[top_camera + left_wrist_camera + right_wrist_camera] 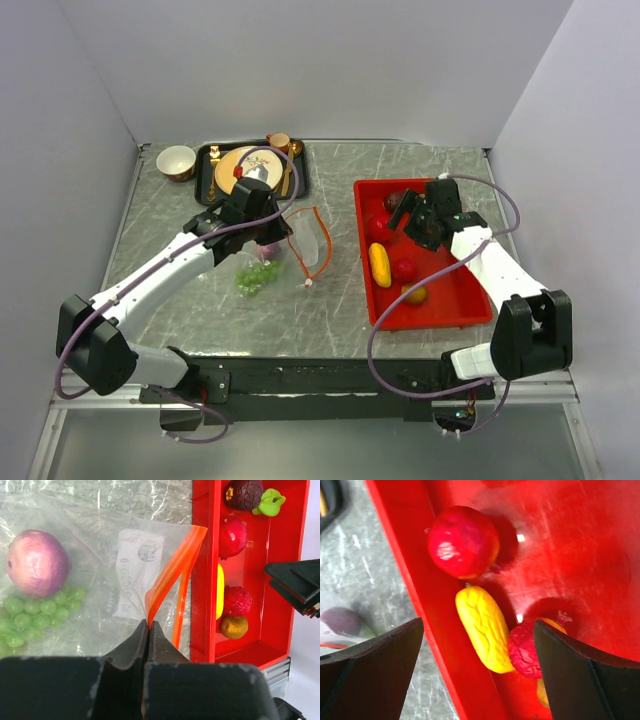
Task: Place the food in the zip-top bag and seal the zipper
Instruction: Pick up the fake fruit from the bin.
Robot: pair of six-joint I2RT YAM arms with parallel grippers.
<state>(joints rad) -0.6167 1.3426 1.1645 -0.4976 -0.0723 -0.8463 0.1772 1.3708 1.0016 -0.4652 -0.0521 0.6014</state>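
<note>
Loading is the step in hand: a pink piece [37,562] and grapes [30,615] lie inside the bag [100,545], just left of the tray [202,580]; the rest of the food sits in the tray. The left gripper [149,627] is pinched shut on the zipper [175,572]; the mouth gapes toward the tray, and the strip runs roughly along the tray's left wall. The right gripper [477,624] hangs over the tray, jaws wide, nothing held, straddling the yellow piece [485,635]; its long axis follows the tray's length, beside the left wall. Next, I judge: descend and close across its narrow width.
</note>
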